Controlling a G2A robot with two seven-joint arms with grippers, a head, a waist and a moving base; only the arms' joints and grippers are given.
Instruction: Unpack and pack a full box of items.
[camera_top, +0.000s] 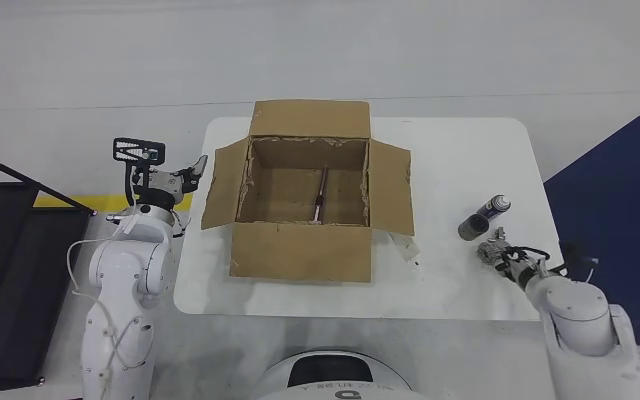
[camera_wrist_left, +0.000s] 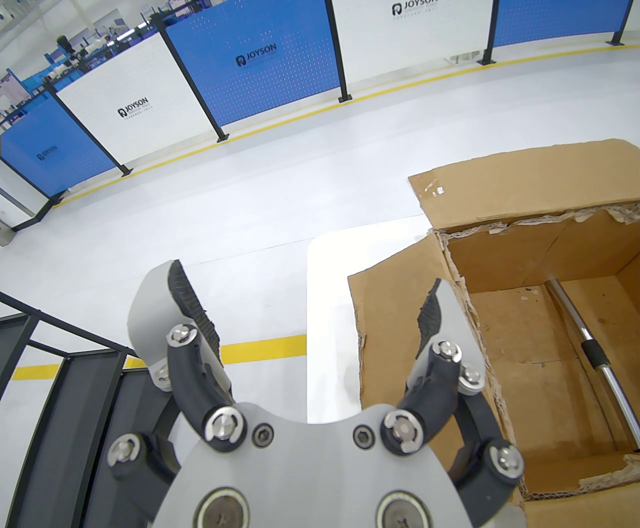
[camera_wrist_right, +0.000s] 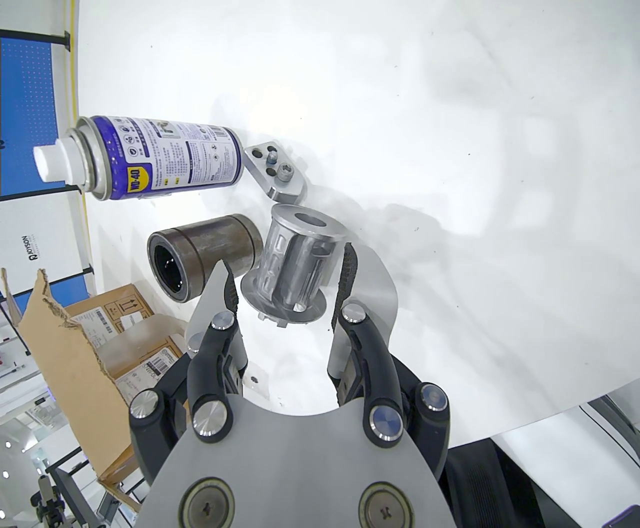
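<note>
An open cardboard box (camera_top: 300, 250) stands mid-table, flaps spread; a metal rod with a black grip (camera_top: 321, 195) lies inside it (camera_wrist_left: 595, 350). My left gripper (camera_top: 192, 170) hangs open and empty (camera_wrist_left: 305, 285) beside the box's left flap (camera_wrist_left: 395, 300), over the table's left edge. At the table's right, my right gripper (camera_top: 492, 250) is closing on a silver flanged metal part (camera_wrist_right: 292, 267). Just beyond it stand a spray can (camera_wrist_right: 165, 157), a dark steel cylinder (camera_wrist_right: 210, 250) and a small silver bracket (camera_wrist_right: 275, 172).
The white table (camera_top: 460, 150) has bare room behind and right of the box. A black rack (camera_top: 25, 240) stands off the table's left side. Labels sit on the box's side below its flap (camera_wrist_right: 60, 350). Blue and white partitions (camera_wrist_left: 250, 65) ring the floor.
</note>
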